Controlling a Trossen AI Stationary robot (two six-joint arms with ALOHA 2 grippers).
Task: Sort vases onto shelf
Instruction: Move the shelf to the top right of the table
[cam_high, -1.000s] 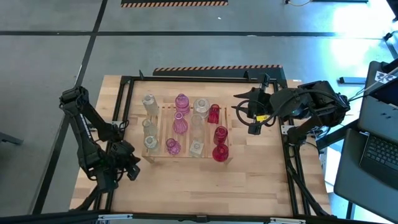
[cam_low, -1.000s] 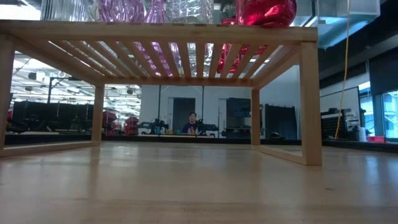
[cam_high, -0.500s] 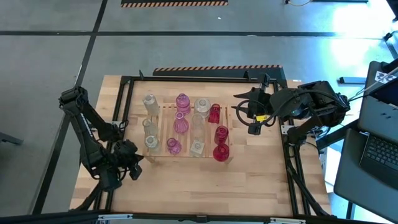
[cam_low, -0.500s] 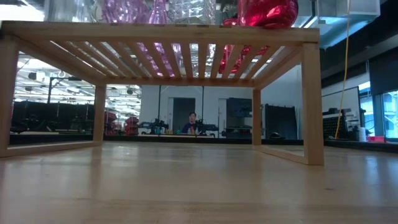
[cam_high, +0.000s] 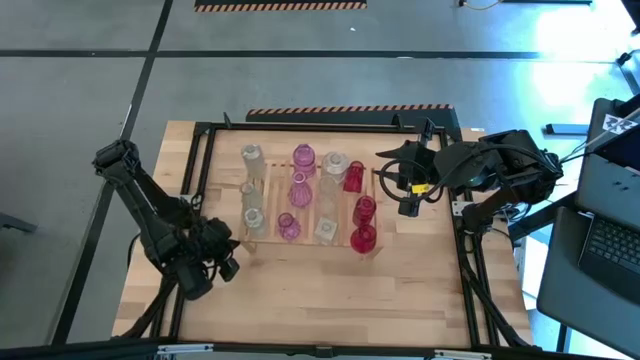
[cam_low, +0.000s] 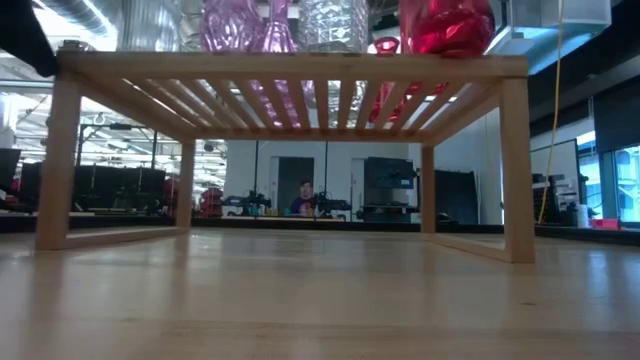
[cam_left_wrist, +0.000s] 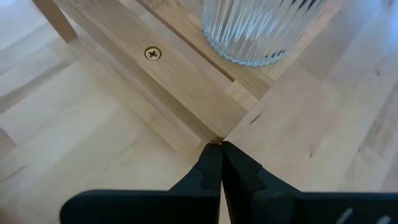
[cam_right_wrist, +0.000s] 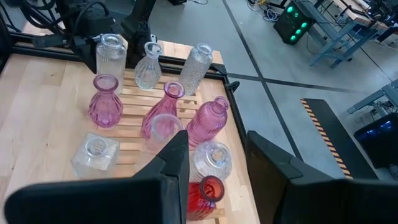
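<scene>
Wooden shelf (cam_high: 305, 205) sits mid-surface in the high view, all the vases (cam_high: 303, 157) standing on it: clear ones toward the left arm, then pink, then more clear ones, red toward the right arm. Left end effector (cam_high: 222, 262) is low at the shelf's near-left corner. Right end effector (cam_high: 392, 180) hangs just beside the red vase (cam_high: 352, 177) at the far-right corner.

Low view: shelf legs planted on the surface (cam_low: 320, 300), vase bases showing above the slats; a person far back in the room.

Left wrist view: left end effector (cam_left_wrist: 221, 163) closed, empty, tips right at the shelf's corner joint, with a ribbed clear vase (cam_left_wrist: 260, 28) standing just above it on the frame.

Right wrist view: right end effector (cam_right_wrist: 214, 155) partly open, holding nothing, above the vase cluster.

Risk, my read: closed tips pressing that corner would slide or jolt the shelf. Narrow-based glass, packed close, so one topple likely takes its neighbours. Right arm descending could clip the red vase.
</scene>
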